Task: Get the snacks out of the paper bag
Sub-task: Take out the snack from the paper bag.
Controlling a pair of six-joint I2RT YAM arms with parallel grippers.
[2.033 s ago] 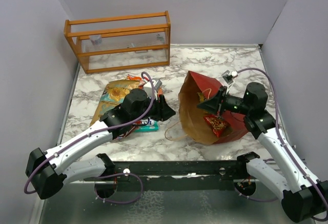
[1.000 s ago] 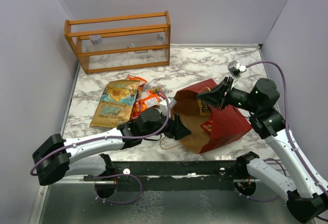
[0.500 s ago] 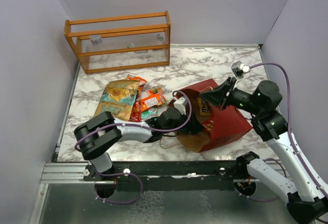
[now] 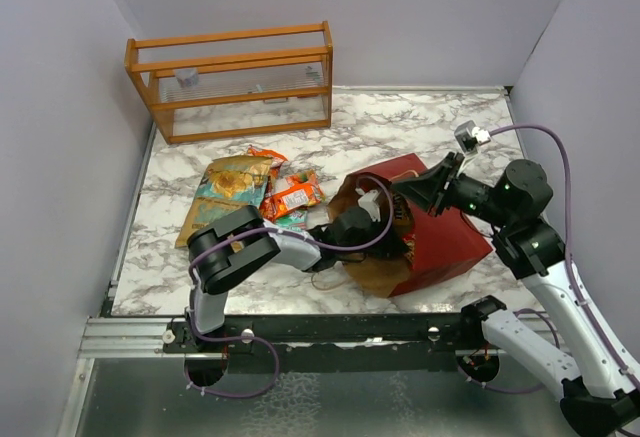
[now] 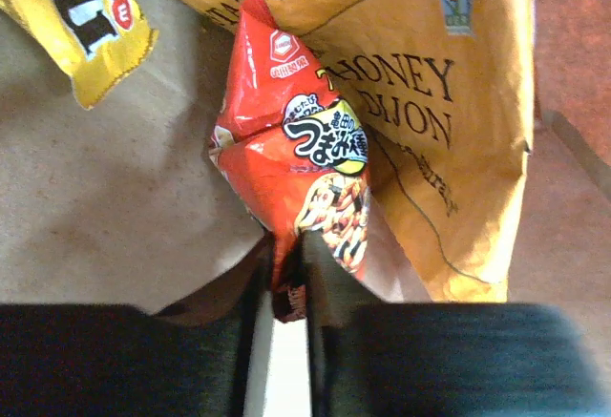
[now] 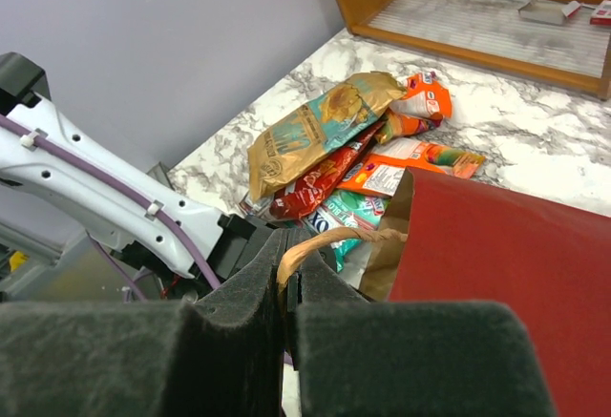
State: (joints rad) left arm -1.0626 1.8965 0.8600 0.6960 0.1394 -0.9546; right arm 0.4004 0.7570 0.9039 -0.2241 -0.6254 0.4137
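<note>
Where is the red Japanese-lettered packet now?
Left wrist view: the red packet lies inside the paper bag, lower corner pinched in the left claw, against the orange packet, right of the yellow packet.

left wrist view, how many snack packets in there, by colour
yellow packet: 1
red packet: 1
orange packet: 1
total: 3, all lying inside the paper bag
</note>
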